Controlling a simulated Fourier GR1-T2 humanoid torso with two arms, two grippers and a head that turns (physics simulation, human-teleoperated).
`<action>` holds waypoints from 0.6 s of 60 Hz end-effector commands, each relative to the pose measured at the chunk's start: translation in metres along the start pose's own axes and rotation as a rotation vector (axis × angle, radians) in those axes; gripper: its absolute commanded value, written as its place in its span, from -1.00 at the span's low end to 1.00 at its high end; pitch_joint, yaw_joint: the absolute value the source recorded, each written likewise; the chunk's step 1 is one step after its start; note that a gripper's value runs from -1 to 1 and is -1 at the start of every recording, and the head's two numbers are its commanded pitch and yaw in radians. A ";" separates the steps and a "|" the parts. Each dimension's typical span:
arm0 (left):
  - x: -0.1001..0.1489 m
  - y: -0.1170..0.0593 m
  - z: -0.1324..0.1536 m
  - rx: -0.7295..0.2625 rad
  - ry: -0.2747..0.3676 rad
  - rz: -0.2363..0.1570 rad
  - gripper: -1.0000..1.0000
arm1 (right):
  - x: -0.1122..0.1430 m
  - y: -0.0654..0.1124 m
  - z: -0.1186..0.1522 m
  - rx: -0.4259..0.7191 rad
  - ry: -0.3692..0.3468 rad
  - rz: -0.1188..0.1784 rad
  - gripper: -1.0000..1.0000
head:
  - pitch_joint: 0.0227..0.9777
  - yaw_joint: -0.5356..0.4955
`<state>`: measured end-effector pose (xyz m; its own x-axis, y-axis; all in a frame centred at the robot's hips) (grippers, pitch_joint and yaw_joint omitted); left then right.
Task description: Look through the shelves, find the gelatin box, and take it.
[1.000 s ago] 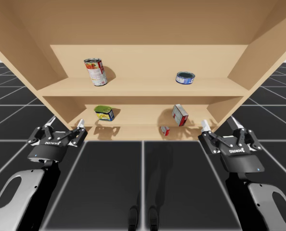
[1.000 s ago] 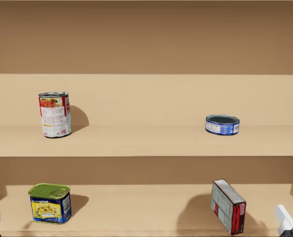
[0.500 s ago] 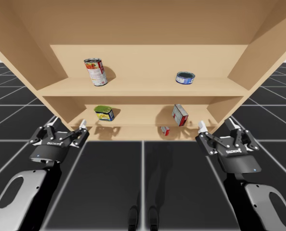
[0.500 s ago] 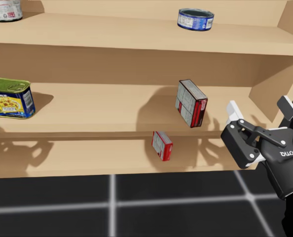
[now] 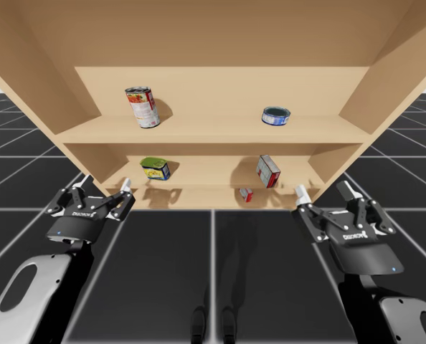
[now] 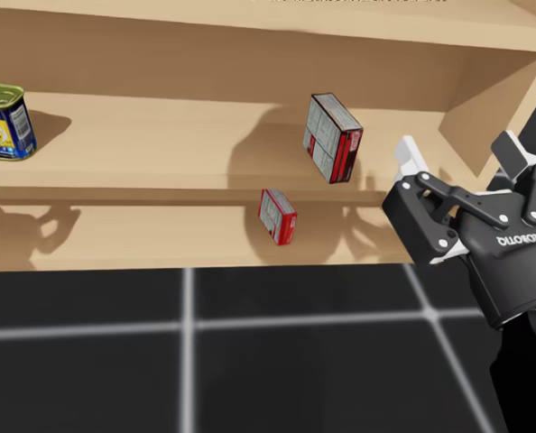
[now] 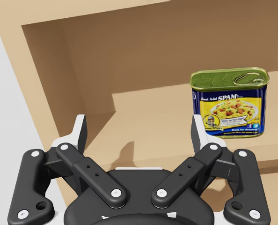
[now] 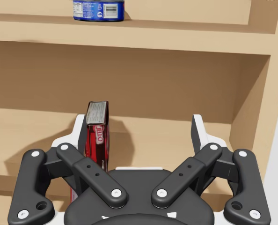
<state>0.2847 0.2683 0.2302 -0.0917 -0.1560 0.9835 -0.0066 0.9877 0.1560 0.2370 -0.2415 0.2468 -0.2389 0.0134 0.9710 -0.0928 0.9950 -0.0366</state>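
Target here is the small red box (image 6: 278, 216), tilted on the lowest shelf (image 6: 115, 239), right of its middle and just under the front edge of the middle shelf (image 6: 160, 135). Above and slightly further right, a bigger red box (image 6: 331, 140) leans on the middle shelf near its right end; the right wrist view has it ahead of one finger (image 8: 81, 136). My right gripper (image 5: 323, 190) hangs before the shelves' right end, fingers spread wide, apart from both boxes. A flat blue can (image 5: 275, 115) sits on the right half of the top shelf (image 5: 206, 127), a tall red and white can (image 5: 143, 107) on its left half. A yellow and blue tin (image 7: 230, 105) stands on the middle shelf's left half, ahead of my left gripper (image 5: 104, 185), whose fingers are likewise spread.
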 end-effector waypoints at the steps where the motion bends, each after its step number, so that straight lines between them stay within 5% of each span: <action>1: 0.001 0.000 0.001 0.002 0.000 0.005 -1.00 | 0.007 0.010 0.020 0.030 0.033 -0.023 -1.00 | 0.50 -0.31; 7: 0.001 0.000 0.001 0.003 0.000 0.006 -1.00 | -0.003 0.022 0.035 0.080 0.094 -0.053 -1.00 | 0.50 -0.31; 16: 0.001 0.001 0.001 0.003 -0.001 0.006 -1.00 | -0.034 0.041 0.050 0.099 0.133 -0.022 -1.00 | 0.49 -0.32; 36: 0.001 0.001 0.001 0.004 0.000 0.003 -1.00 | -0.079 0.059 0.035 0.094 0.221 -0.039 -1.00 | 0.49 -0.33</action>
<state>0.2831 0.2694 0.2312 -0.0918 -0.1519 0.9841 -0.0108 0.9884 0.1516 0.2063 -0.1968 0.1791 -0.0554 0.0089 0.9984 -0.1858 0.9824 -0.0191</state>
